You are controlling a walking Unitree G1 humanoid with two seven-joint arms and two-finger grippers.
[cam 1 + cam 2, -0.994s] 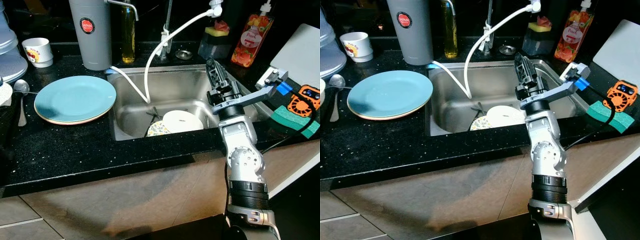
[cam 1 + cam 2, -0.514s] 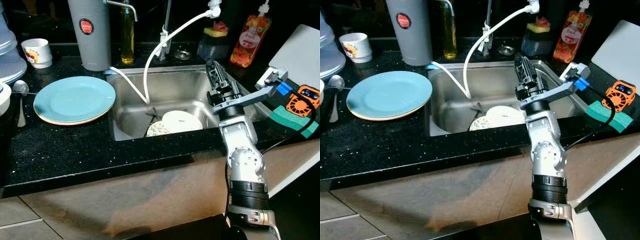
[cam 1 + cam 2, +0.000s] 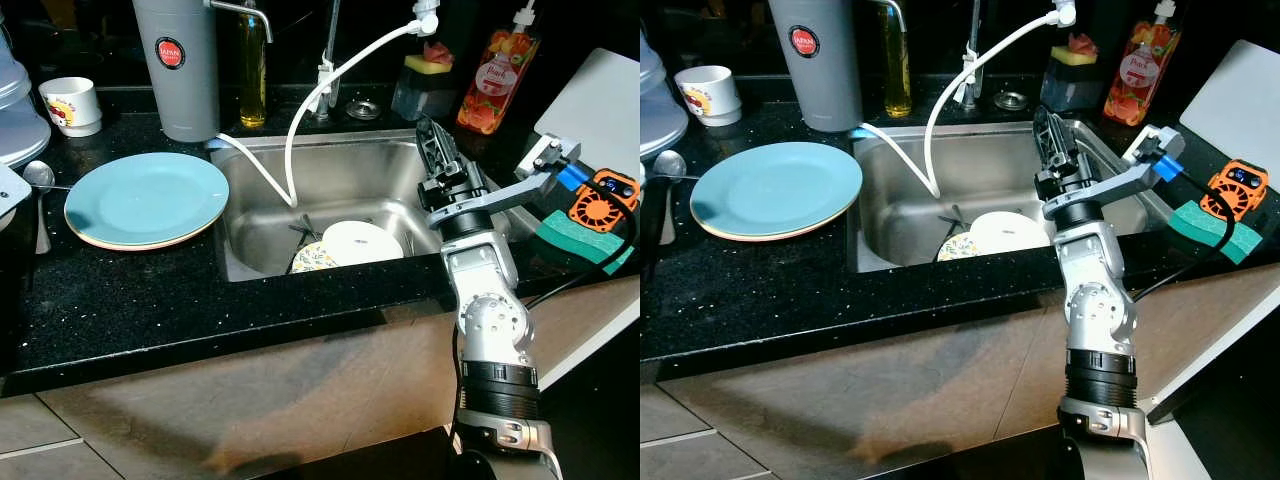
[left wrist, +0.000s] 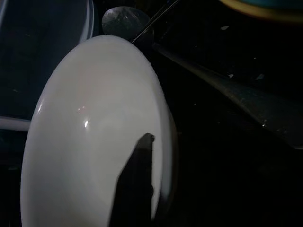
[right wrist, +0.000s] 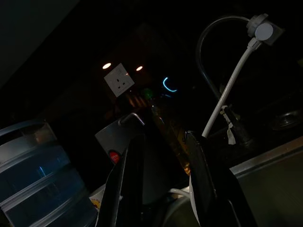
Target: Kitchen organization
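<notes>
A white bowl [image 4: 90, 137] sits in my left gripper [image 4: 161, 142], which is shut on its rim with one black finger [image 4: 137, 184] lying inside; the bowl's edge [image 3: 10, 186] peeks in at the far left of the counter. A light blue plate [image 3: 147, 198] lies on the black counter left of the steel sink [image 3: 350, 165]. In the sink lie a white plate [image 3: 362, 242] and a patterned dish [image 3: 312, 260]. My right gripper [image 3: 432, 145] points upward over the sink's right side, open by a narrow gap, nothing between its fingers [image 5: 130, 184].
A spoon [image 3: 40, 178] and a cup [image 3: 70, 103] lie left of the blue plate. Behind the sink stand a grey canister [image 3: 178, 65], an oil bottle [image 3: 252, 65], a white hose [image 3: 330, 85] and a soap bottle [image 3: 495, 75]. A green sponge [image 3: 585, 240] lies at right.
The camera has drifted slightly. The white bowl at the far left edge has shifted a little. My right arm stays over the sink, nearly still.
</notes>
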